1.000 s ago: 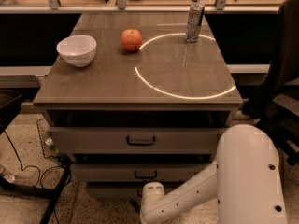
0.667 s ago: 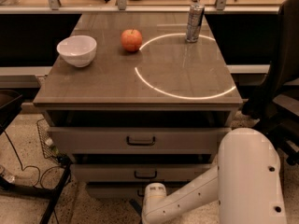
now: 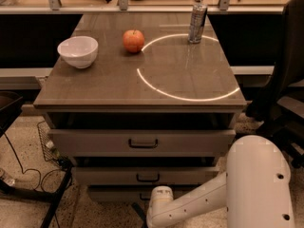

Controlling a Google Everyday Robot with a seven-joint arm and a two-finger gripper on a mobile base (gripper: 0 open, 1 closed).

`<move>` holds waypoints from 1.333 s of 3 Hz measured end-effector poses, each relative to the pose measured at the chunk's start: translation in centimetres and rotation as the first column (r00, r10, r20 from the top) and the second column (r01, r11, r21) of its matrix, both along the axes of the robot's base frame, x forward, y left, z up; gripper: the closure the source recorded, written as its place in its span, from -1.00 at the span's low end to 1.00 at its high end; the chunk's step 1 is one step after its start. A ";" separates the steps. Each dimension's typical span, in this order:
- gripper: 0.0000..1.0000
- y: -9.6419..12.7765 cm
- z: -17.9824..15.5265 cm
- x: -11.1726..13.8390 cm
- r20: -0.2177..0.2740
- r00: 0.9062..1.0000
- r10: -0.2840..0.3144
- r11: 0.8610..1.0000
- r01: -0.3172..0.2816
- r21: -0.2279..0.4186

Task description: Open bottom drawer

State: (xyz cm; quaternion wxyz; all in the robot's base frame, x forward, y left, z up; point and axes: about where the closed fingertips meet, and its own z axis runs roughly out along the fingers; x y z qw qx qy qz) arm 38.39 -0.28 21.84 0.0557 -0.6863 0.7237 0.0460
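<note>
At 6 o'clock our gripper (image 3: 142, 206) sits low against the bottom drawer (image 3: 111, 194), near its centre (clamped or apart, we cannot tell). Since a second ago the wrist has only crept toward 3 o'clock. The drawer looks unmoved, so the pull lies ahead.

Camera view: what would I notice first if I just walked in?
Probably the big white robot arm at the lower right, its claw down low by the bottom drawer. Then the bright ring of light on the tabletop, with a red apple beside it.
</note>
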 end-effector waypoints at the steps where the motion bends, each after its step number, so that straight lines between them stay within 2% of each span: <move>1: -1.00 1.0 -0.1 1.6 0.042 0.999 -0.032 0.999 0.030 0.043; 4: -1.00 2.3 -2.7 2.1 0.070 0.997 -0.029 0.996 0.022 0.090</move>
